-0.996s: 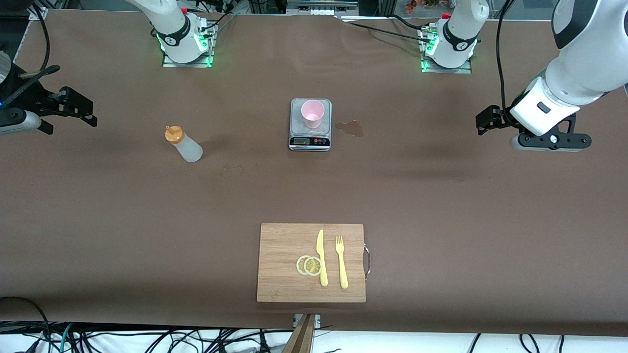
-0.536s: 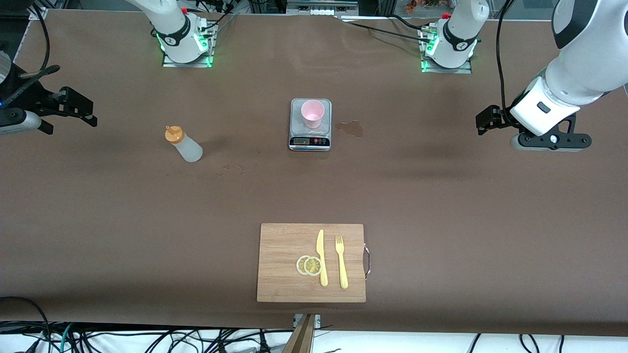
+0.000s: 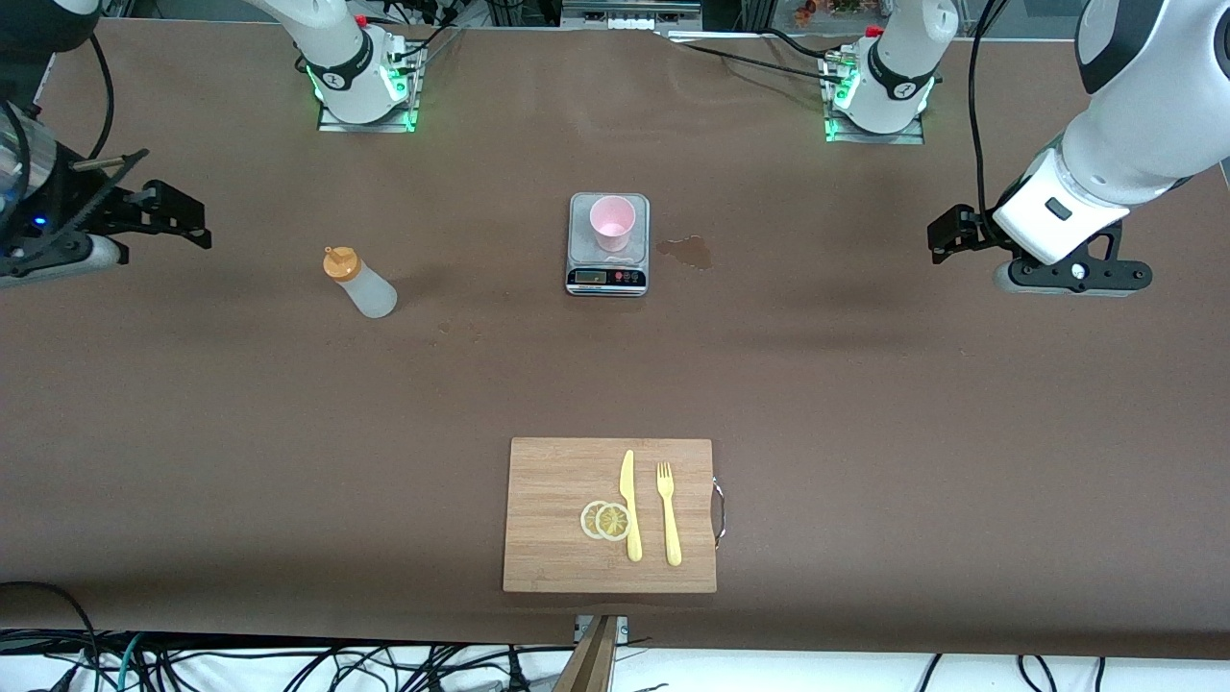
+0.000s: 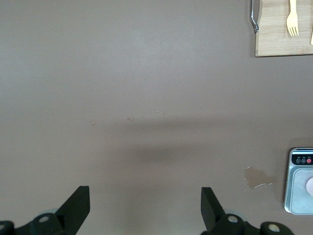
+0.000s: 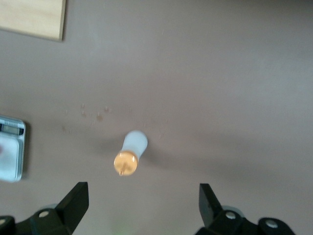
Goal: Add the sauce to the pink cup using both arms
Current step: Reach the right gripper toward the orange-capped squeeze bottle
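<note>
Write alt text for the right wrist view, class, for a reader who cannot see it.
A sauce bottle with an orange cap stands upright on the brown table, framed by the open right claw. A scale and a wooden board corner show at the edges.

My arms (image 3: 1124, 115) are glossy white with black joint bands. Black cables trail along them. My left gripper (image 3: 947, 235) and right gripper (image 3: 178, 213) are matte black, with blocky fingers (image 4: 78, 205) and small silver screws.
</note>
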Controlling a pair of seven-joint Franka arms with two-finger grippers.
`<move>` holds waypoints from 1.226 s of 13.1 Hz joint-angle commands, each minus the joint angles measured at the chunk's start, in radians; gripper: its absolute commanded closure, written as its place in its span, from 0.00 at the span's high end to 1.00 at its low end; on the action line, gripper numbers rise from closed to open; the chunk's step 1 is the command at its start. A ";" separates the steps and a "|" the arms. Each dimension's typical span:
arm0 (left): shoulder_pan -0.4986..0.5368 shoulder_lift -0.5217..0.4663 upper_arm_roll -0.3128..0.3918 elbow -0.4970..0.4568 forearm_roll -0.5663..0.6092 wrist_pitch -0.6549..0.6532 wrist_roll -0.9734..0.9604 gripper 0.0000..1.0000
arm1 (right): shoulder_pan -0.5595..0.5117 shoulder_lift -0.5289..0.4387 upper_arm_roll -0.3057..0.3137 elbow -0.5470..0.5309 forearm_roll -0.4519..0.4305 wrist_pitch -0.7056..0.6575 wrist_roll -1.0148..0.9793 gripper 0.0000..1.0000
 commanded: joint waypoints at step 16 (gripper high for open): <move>0.000 -0.019 -0.004 -0.006 -0.017 -0.013 0.015 1.00 | -0.189 0.059 0.000 -0.220 0.384 0.048 -1.180 1.00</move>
